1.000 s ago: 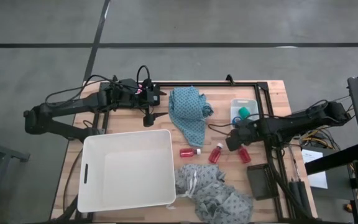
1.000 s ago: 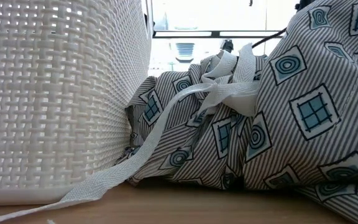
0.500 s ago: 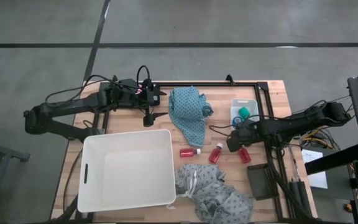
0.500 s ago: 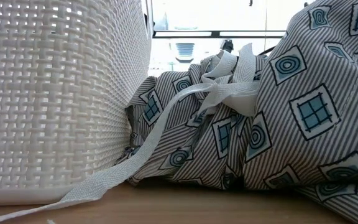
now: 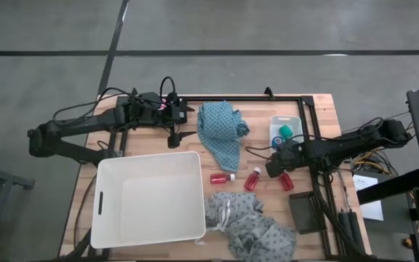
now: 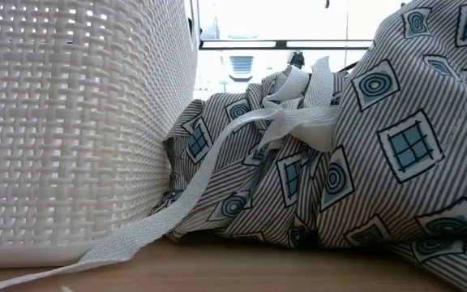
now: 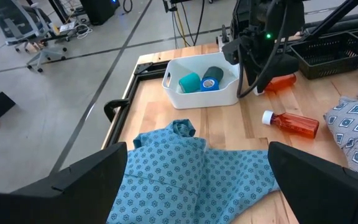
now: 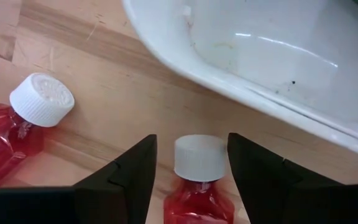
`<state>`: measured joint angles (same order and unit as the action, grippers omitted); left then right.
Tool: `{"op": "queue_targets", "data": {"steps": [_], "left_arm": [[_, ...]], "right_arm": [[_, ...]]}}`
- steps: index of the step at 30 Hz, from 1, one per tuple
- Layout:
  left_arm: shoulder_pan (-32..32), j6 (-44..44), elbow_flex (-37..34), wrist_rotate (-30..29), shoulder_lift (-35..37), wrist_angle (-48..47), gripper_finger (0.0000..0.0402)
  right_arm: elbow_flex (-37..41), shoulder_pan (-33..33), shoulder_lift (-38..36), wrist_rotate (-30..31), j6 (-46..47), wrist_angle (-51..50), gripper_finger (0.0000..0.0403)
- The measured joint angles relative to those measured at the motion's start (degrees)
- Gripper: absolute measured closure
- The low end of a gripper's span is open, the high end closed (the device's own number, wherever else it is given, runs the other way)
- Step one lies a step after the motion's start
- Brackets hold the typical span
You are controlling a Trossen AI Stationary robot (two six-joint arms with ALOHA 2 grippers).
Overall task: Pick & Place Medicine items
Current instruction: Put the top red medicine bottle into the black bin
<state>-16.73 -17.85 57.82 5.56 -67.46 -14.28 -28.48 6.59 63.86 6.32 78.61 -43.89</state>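
From above, your right gripper point(image 5: 276, 166) is low over the table's right side, just near of the small white tray point(image 5: 285, 128), right over one red bottle point(image 5: 286, 180). A second red bottle point(image 5: 252, 179) lies just left of it, and a third red bottle point(image 5: 222, 177) lies farther left, beside the big white basket point(image 5: 150, 198). The teal roll point(image 5: 286, 132) and the blue piece point(image 5: 276, 137) sit inside the tray. A teal cloth point(image 5: 220, 133) lies at the far middle of the table, and a patterned cloth point(image 5: 253, 227) is bunched at the near edge. Your left gripper point(image 5: 183, 111) waits at the far left of the table, beside the teal cloth.

At table height you see only the basket's woven wall point(image 6: 71, 122) and the patterned cloth with its white ties point(image 6: 363, 138) pressed against it.

In the left wrist view, that gripper's fingers point(image 7: 92, 180) are spread wide over the teal cloth point(image 7: 191, 168). Beyond it stand the tray point(image 7: 201, 84) with the roll point(image 7: 189, 82) and blue piece point(image 7: 211, 82), the right arm and two bottles point(image 7: 291, 122).

In the right wrist view, your fingers point(image 8: 132, 171) are parted on either side of a bottle's white cap point(image 8: 199, 157), not touching it. Another capped bottle point(image 8: 17, 124) lies alongside, and the tray's rim point(image 8: 241, 74) is just beyond.
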Motion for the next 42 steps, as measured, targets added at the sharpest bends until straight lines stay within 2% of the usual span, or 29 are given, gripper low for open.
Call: {"op": "queue_targets", "data": {"steps": [13,33,42], "left_arm": [[0.01,-0.17,0.00,-0.01,0.00,0.00,0.0011],[0.02,-0.15,-0.02,-0.02,0.00,-0.39,0.0009],[0.02,-0.13,-0.02,-0.02,0.00,-0.42,0.0009]], "right_arm": [[0.49,1.70,0.33,-3.75,0.54,1.18,0.0213],[1.30,2.40,0.15,-1.87,0.91,1.26,0.0215],[1.25,2.40,0.13,-1.87,0.85,1.24,0.0263]]}}
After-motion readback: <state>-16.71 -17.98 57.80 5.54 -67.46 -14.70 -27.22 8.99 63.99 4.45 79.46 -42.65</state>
